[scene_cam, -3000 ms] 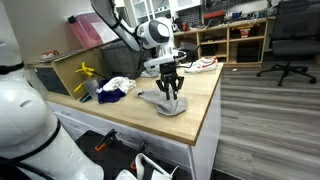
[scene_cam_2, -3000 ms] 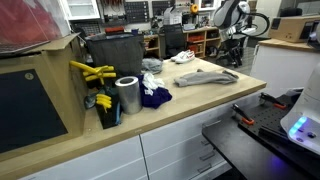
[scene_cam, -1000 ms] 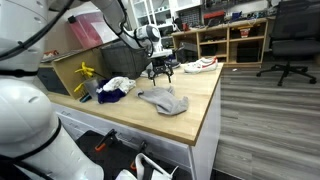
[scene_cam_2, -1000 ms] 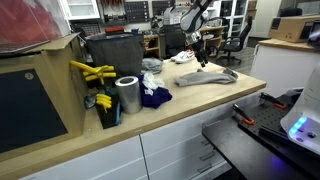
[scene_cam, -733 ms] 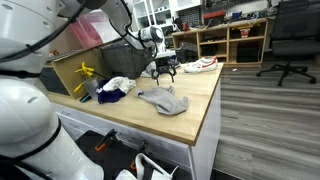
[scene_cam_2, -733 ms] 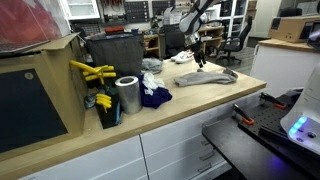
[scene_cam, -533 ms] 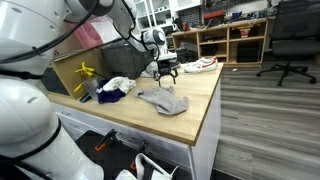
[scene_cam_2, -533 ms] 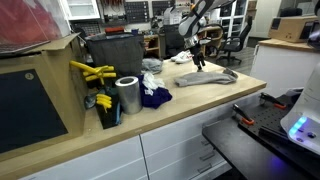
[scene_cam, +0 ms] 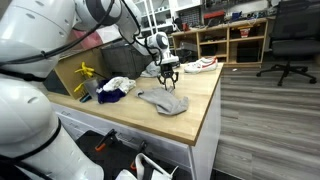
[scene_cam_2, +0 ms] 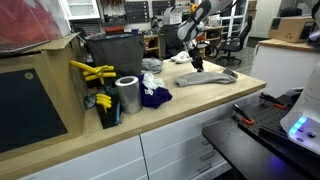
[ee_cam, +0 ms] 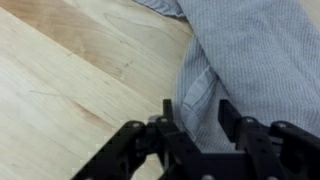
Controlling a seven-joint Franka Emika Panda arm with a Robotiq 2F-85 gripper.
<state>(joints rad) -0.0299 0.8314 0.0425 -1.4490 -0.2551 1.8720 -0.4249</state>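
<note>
Wood floor [scene_cam: 260,110] fills the room, with shelves [scene_cam: 228,40] along the far wall and an office chair [scene_cam: 290,40] near them. Closer to me is a long, pale wood counter [scene_cam: 196,118] that carries everything I work with.

I see my white arm [scene_cam: 128,30] bend over the far part of the counter in both exterior views. At the other end stands a big cardboard box [scene_cam_2: 35,95], and beside it a black bin [scene_cam_2: 115,52].

A grey cloth [scene_cam: 166,101] lies flat and a bit crumpled on the counter, out in the bare middle part. It is near the counter's edge in an exterior view [scene_cam_2: 208,76]. A blue cloth [scene_cam_2: 155,97] lies bunched up well apart from it, with a white cloth [scene_cam: 120,84] just beside that. A shoe [scene_cam: 205,64] sits at the far end of the counter.

Smaller things stand near the box: a shiny can [scene_cam_2: 127,95] that stands upright, and a yellow tool [scene_cam_2: 90,72] just behind it.

My pincer [scene_cam: 168,84] points down at a slant over one end of the grey cloth. In the wrist view the pincer [ee_cam: 197,104] is right at the cloth's edge, where grey meets bare wood. Its two black fingers [ee_cam: 232,118] stand apart, and I can see cloth in the gap between them. It is released, with nothing gripped that I can see.
</note>
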